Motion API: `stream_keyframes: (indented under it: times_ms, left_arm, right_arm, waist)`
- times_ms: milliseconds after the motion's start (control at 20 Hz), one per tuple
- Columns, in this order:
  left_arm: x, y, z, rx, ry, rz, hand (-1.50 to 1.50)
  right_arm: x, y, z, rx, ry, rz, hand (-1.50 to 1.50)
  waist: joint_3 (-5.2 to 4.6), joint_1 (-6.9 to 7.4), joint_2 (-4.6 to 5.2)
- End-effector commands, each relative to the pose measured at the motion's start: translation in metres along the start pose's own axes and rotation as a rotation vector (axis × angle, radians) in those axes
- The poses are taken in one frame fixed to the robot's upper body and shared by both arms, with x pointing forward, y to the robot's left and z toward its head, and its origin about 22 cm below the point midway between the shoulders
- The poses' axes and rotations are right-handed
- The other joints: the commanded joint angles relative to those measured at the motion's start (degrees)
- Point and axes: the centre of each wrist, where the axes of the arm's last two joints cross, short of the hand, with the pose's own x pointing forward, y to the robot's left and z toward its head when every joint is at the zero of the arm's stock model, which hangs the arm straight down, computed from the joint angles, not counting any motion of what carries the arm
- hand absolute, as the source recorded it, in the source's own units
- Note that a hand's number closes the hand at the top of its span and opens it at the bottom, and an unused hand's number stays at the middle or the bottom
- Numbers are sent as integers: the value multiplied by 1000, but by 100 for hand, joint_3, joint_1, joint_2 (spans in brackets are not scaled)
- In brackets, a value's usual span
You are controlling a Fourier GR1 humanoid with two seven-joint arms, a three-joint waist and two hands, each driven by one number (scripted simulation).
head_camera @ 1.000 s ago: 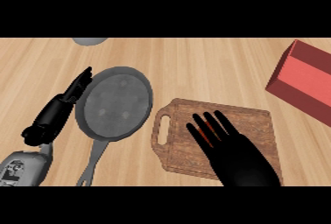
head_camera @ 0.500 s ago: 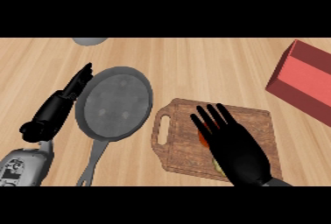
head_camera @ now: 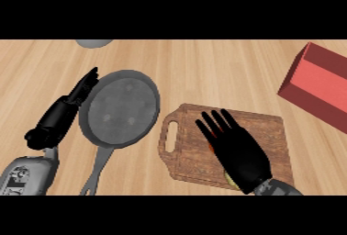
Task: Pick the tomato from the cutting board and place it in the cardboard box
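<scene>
The right hand (head_camera: pixel 237 153) is over the board (head_camera: pixel 271 133) with its fingers straight and spread, so it is open and holds nothing. The tomato (head_camera: pixel 212 148) is on the board, almost all hidden under that hand; only a bit of red peeks out by the fingers. Because the tomato is round, it could roll away if the fingers bump it before they curl round it. The hand also hides it, so the grab could miss. The red box (head_camera: pixel 318 87) sits well apart, up at the right. The left hand (head_camera: pixel 64 112) rests open beside the pan (head_camera: pixel 119 108) on the surface (head_camera: pixel 203 64).
</scene>
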Motion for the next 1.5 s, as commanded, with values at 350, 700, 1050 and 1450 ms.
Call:
stream_keyframes:
  times_ms: [350, 700, 1050, 1450]
  left_arm:
    - [2, 5, -17, -2, 15, -14, 0]
    - [-1, 1, -16, 1, 1, -8, 0]
    - [-4, -12, 7, 4, -2, 15, 0]
    - [-8, 6, 3, 5, -3, 0, 0]
  right_arm:
    - [-16, 15, -38, 4, 76, 16, -150]
    - [-24, 33, -28, 44, 1, 33, 150]
    - [-16, 45, -30, -128, -126, 86, 150]
    - [-42, 36, -13, -260, -200, 70, 150]
  waist:
    - [21, 6, 27]
    - [20, -5, 26]
    - [22, 19, 24]
    - [22, -25, 21]
